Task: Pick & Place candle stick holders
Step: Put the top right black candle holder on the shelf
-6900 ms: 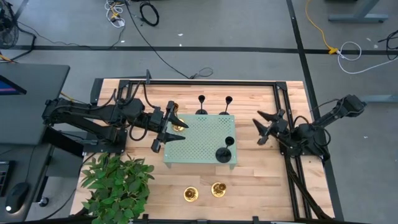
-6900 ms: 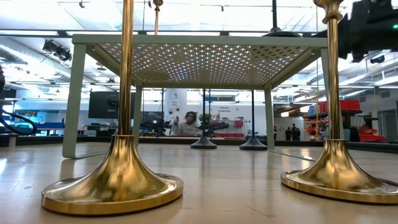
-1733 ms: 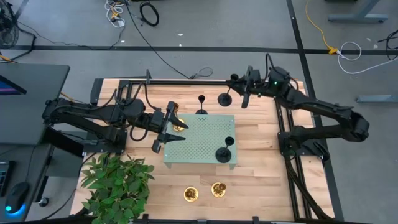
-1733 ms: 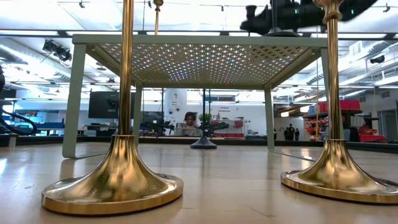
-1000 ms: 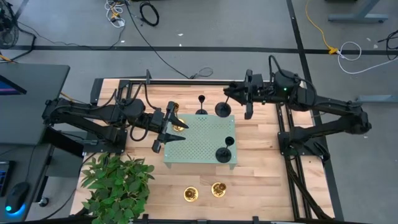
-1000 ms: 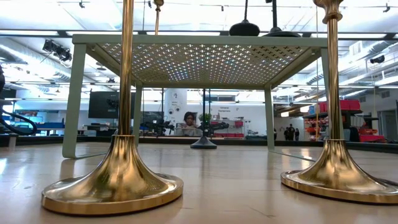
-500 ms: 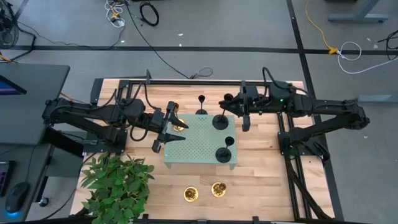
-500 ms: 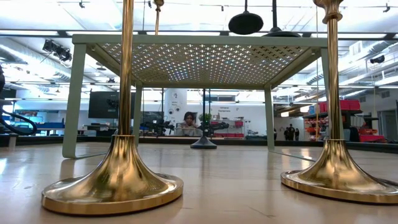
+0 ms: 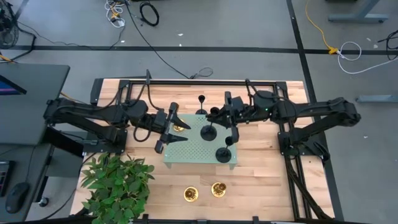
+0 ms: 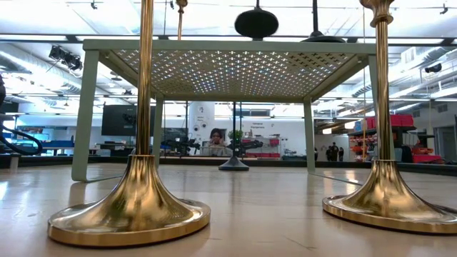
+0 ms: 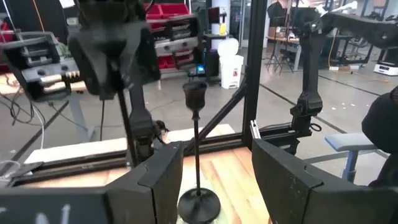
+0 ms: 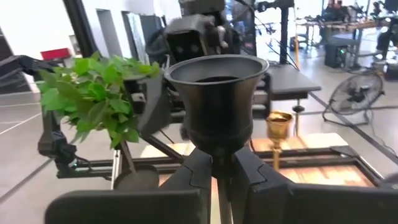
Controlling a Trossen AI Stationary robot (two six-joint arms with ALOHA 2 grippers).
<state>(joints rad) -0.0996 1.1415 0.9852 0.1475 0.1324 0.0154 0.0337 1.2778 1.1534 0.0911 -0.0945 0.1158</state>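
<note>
**Black holder carried over tray, right hand clenched on stem**

Nearest the front edge of the counter (image 9: 261, 186), two gold holders (image 9: 191, 194) and (image 9: 218, 189) stand untouched on the wood; judged still to be moved. Next back, the green tray (image 9: 193, 149) sits mid-counter on legs. One black holder (image 9: 224, 154) stands near its front right corner, apparently already placed.

Right hand (image 9: 225, 116) is clenched on the stem of a carried black holder (image 9: 209, 132), base hanging above the tray's rear half, not touching per the low view; gripped at the stem, likely so the base can land flat. The right wrist view shows its cup (image 12: 216, 93) just above the fingers.

Left hand (image 9: 166, 129), fingers spread and holding nothing, waits at the tray's left edge beside a third gold holder (image 9: 178, 126).

Farthest, one black holder (image 9: 201, 99) stands near the rear edge.
</note>
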